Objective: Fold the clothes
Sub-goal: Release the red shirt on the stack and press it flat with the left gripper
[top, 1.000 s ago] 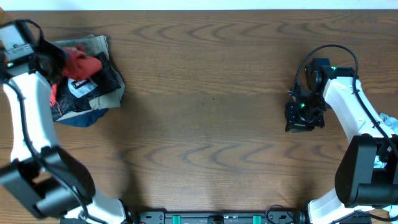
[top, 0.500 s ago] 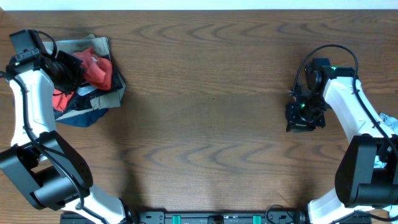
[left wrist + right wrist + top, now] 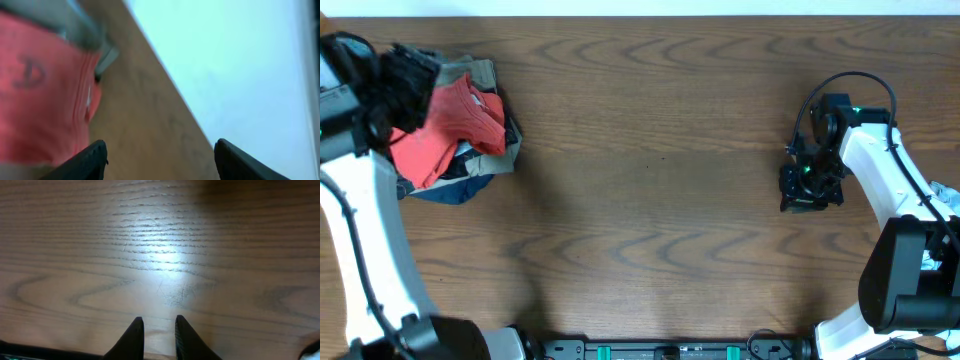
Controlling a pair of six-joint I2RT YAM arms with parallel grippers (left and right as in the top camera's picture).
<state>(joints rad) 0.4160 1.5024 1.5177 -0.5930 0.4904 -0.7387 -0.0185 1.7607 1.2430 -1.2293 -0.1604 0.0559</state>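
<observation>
The clothes, a coral-red T-shirt (image 3: pixel 445 130), lie crumpled on top of a small heap at the table's far left. In the left wrist view the shirt (image 3: pixel 40 90) fills the left side, blurred, with a dark letter on it. My left gripper (image 3: pixel 412 75) hovers over the heap's upper left edge. It (image 3: pixel 160 157) is open, and only bare wood shows between its fingers (image 3: pixel 95 159). My right gripper (image 3: pixel 810 192) hangs over bare table at the right, far from the shirt. Its (image 3: pixel 157 335) jaws stand a narrow gap apart with nothing between them.
Under the shirt lie a khaki garment (image 3: pixel 480 75) and a dark blue one (image 3: pixel 450 190). A pale cloth (image 3: pixel 945 195) shows at the right edge beside the right arm. The table's far edge (image 3: pixel 165 80) runs close behind the heap.
My left gripper has opened and let go of the red shirt, which now lies spread on the heap. The left arm has lifted away towards the upper left. The right arm has not moved.
</observation>
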